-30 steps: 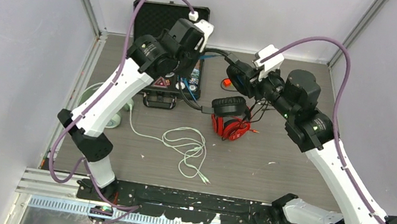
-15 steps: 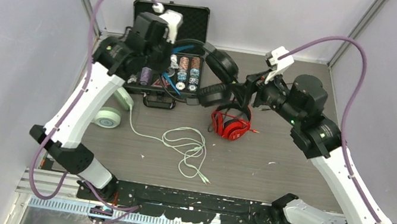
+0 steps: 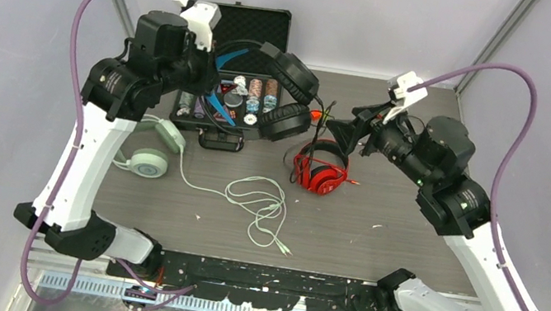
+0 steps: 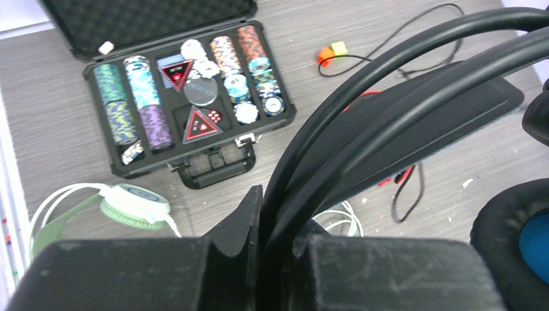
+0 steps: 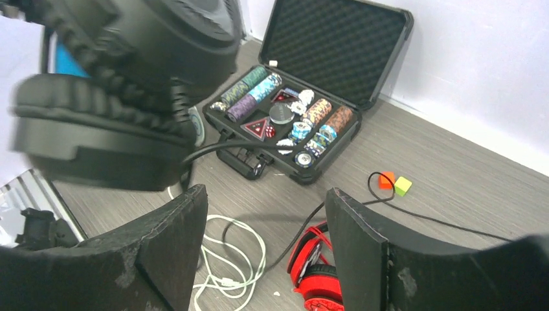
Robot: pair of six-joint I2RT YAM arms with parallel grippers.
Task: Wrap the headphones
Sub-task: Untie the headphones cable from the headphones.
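Grey table [image 3: 411,227], pale walls. Near centre: loose white cable [image 3: 260,207], running to mint headphones [image 3: 150,161] at left. Mid: red headphones [image 3: 319,175] lay flat. Farther, aloft: black headphones [image 3: 282,94], headband pinched in left gripper [image 4: 278,220]. Right gripper [image 5: 265,204] spread wide, empty, just right of earcups. Chip case [image 3: 255,23] far left. Judged step: black pair up, black cable [image 5: 220,148] dangling unwrapped. Next called for right gripper to catch thin cable and wind it round headband.
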